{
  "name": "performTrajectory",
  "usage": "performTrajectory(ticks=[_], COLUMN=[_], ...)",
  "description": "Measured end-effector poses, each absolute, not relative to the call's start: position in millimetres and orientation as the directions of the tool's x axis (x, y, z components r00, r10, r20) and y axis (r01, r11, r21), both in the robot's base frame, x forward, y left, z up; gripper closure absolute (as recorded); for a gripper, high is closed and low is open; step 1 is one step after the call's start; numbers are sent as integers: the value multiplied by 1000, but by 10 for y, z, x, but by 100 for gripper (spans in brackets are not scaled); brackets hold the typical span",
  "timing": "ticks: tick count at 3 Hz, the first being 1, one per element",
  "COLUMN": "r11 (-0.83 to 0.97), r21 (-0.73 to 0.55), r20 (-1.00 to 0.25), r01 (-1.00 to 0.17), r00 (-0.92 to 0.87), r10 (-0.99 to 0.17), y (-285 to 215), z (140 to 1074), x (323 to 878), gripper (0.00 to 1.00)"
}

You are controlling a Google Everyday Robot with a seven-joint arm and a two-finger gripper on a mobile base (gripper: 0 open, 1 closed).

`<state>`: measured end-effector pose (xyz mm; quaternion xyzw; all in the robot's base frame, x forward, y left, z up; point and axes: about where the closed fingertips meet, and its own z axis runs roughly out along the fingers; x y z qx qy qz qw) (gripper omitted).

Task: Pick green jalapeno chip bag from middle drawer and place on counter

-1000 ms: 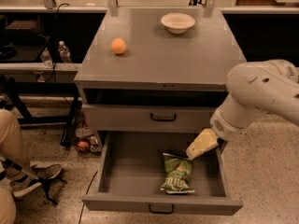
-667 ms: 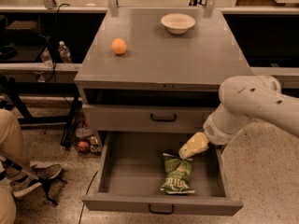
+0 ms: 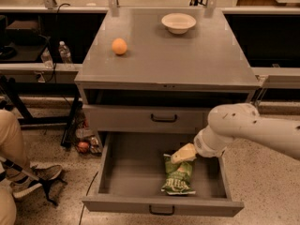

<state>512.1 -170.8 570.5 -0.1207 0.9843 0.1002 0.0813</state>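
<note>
comparing with one second ago: the gripper (image 3: 183, 153) has come down and leftward over the middle drawer (image 3: 140, 204), from near the drawer's right wall to the top edge of the green jalapeno chip bag (image 3: 179, 176). the white arm (image 3: 234, 124) has dropped with it and now crosses the drawer's right rear corner. the bag has not shifted: it lies flat on the drawer floor, right of the drawer's centre and close to its front panel. the drawer stands pulled out as before.

the counter (image 3: 164, 60) sits above the drawer. on it, unchanged, are an orange fruit (image 3: 119, 46) above the drawer's left side and a white bowl (image 3: 178, 22) farther back.

hard to read: the gripper overlaps the bag's upper edge, so contact or grasp cannot be confirmed, and whether the gripper is open or closed cannot be told. the arm runs off the frame to the right of the drawer. it hides part of the drawer's right wall. the bag's lettering is not legible. a person's leg and shoe (image 3: 40, 175) left of the drawer are cut off.
</note>
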Motion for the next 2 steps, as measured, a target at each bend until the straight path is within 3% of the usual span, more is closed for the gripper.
performTrajectory(ticks=[1,2], r11=[964,963], r21=[198,198], r20=[-217,-216], r01=[-180,-180], r00=[-967,-967], r10=[-136,-136], y=[-1692,-1690], z=[5313,5307], x=[5293,5293], gripper=[0,0])
